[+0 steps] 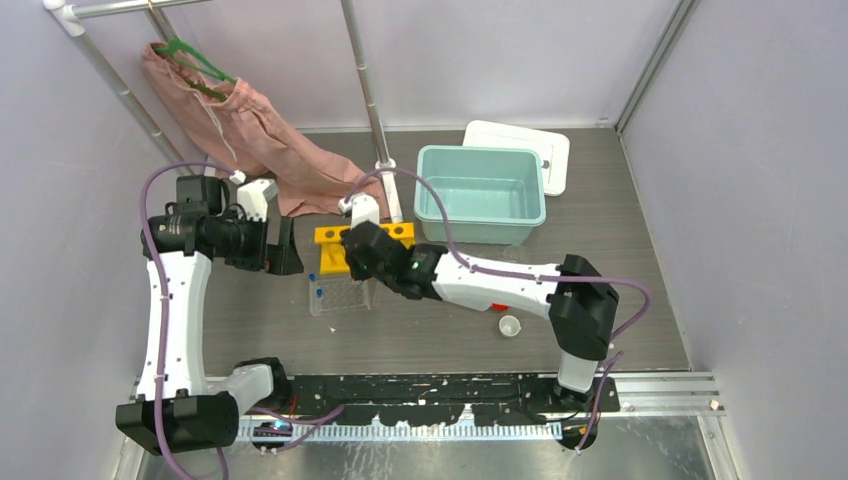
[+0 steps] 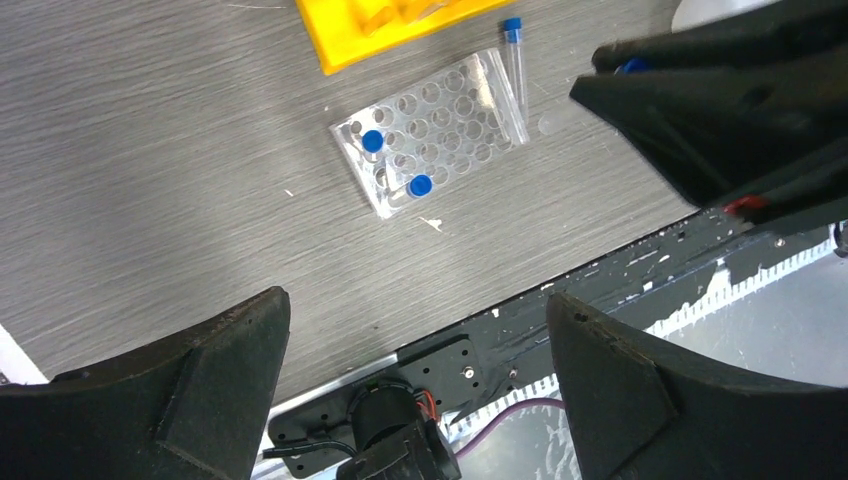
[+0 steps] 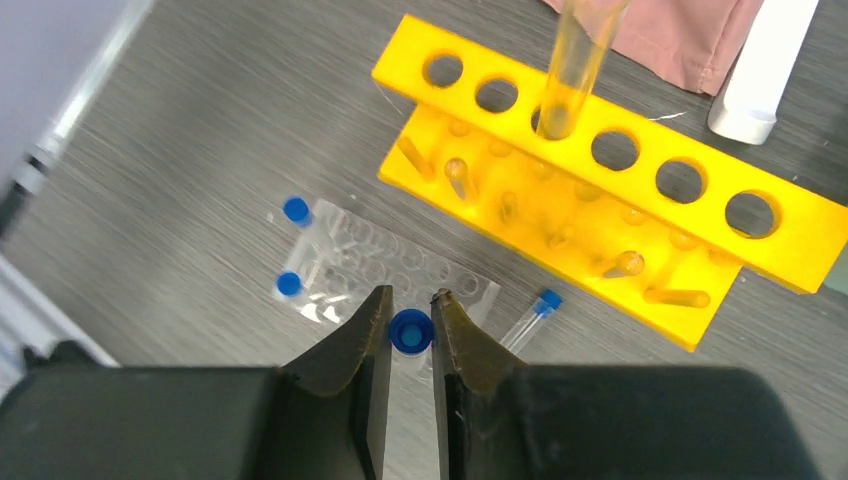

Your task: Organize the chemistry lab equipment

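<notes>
Right gripper (image 3: 410,305) clamped on small clear blue-capped tube (image 3: 410,332) (left gripper (image 2: 415,310) gaping, empty); a tilt could jam it against clear well tray (image 3: 400,262) beyond fingertips (image 3: 375,312).

Top camera looks down; both wrist cameras closely share the well tray (image 2: 435,125).

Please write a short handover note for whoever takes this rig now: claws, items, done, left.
Left claw: open, empty, left of the clear plastic well tray.
Right claw: shut on a small clear blue-capped tube above that tray.
Done: two more blue-capped tubes stand in the tray; one long glass tube stands in the yellow tube rack.
Left: another capped tube lies beside the tray; tiny white cup loose on the table.
</notes>
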{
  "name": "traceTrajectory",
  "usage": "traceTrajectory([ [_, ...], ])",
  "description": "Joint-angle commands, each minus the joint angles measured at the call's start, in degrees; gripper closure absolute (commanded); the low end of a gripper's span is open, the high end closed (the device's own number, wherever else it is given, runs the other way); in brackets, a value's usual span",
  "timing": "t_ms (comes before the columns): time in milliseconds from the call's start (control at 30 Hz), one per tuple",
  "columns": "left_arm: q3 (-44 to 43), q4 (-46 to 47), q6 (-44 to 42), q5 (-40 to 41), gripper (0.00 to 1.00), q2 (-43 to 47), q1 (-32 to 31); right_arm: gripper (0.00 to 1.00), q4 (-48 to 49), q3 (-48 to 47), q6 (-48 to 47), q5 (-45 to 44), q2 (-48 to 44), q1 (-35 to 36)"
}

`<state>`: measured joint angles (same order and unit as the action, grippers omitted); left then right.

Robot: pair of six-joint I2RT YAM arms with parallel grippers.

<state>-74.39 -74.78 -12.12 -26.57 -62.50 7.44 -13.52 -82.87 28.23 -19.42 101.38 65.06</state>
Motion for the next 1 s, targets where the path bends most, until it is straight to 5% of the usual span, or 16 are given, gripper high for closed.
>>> traceTrajectory([
  [0, 0.1, 2.1, 1.4, 1.9, 0.0, 0.4, -0.1, 0.99, 20.5, 6.0, -14.1, -10.8, -1.4, 4.7],
  [533, -3.0, -1.4, -2.3, 0.0, 0.0, -1.1, -0.1, 0.99, 36.2, 11.1, -20.1, -10.5, 7.5, 6.5],
  [967, -2.6, -0.9, -2.3, 1.8, 0.0, -2.1, -0.1, 0.99, 38.1, 12.3, -18.5, -10.7, 10.2, 6.6],
])
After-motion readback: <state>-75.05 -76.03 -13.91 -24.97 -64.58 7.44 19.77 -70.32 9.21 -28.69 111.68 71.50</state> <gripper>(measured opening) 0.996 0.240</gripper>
